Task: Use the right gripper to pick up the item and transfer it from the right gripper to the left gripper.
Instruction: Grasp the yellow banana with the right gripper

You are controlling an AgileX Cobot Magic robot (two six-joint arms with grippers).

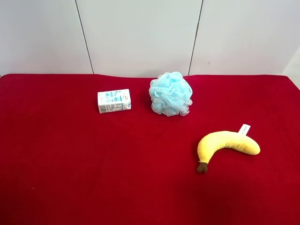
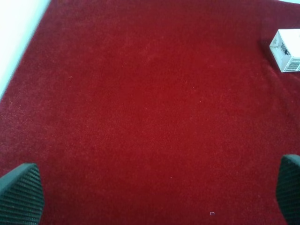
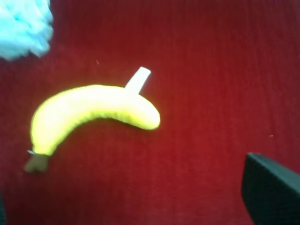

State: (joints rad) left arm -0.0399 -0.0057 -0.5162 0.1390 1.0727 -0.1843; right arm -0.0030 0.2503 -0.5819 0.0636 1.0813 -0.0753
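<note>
The item, a curved yellow plush banana (image 1: 226, 143) with a brown stem tip and a white tag, lies on the red cloth at the right of the exterior high view. Neither arm shows in that view. In the right wrist view the banana (image 3: 91, 112) lies ahead of my right gripper (image 3: 126, 199), untouched. One dark finger (image 3: 272, 192) shows at the frame's edge and only a sliver of the other at the opposite edge, so the jaws stand wide apart and empty. My left gripper (image 2: 154, 187) is open and empty above bare cloth, with both fingertips (image 2: 21, 192) at the frame's corners.
A light-blue mesh pouf (image 1: 171, 93) sits at the back middle of the red cloth (image 1: 70, 164), also in the right wrist view (image 3: 23, 26). A small white printed carton (image 1: 114, 101) lies to its left, also in the left wrist view (image 2: 287, 56). A white wall stands behind.
</note>
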